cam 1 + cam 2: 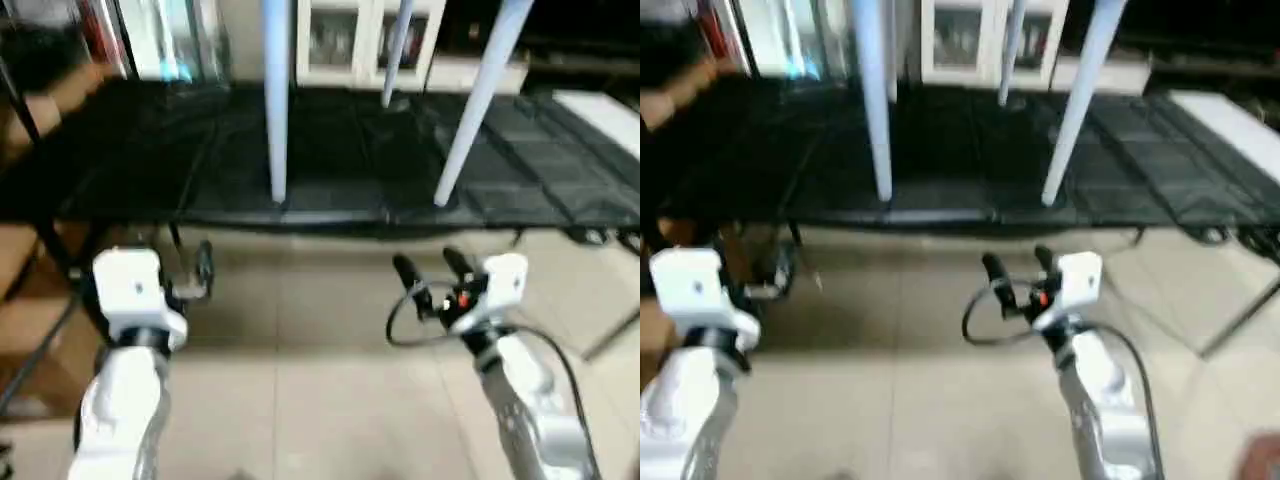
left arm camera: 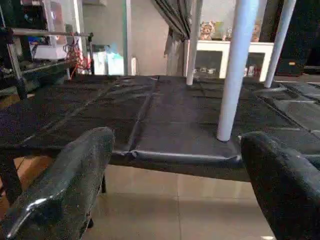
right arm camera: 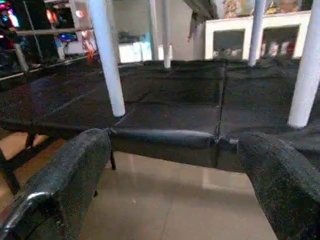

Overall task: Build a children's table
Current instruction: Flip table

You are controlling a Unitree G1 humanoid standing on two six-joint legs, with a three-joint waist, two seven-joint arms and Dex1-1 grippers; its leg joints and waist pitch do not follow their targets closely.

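- So the children's table looks pretty much assembled already: it's standing upright on a black padded folding platform [image 1: 340, 160], with its long white tapered tube legs planted on the mat, the near-left leg [image 1: 275, 100] and the near-right leg [image 1: 478, 105] close to the front edge, and another leg [image 1: 396, 50] further back. The top itself is above the frame, so I can't check it.
- Left gripper [image 1: 203, 270] has both black fingers spread about as wide as they go, holding nothing, hanging over the tiled floor short of the platform edge.
- Right gripper [image 1: 432, 272] is the same deal: fingers wide apart, empty, well short of the near-right leg.
- My read: what's left is checking the legs are seated, or just backing off.
- If pressing a leg home, I'd come in level, straddle the tube low down and close gently, since tapered plastic will slip.
- Watch the front legs; they're near the mat edge, so a sideways shove could walk one off.
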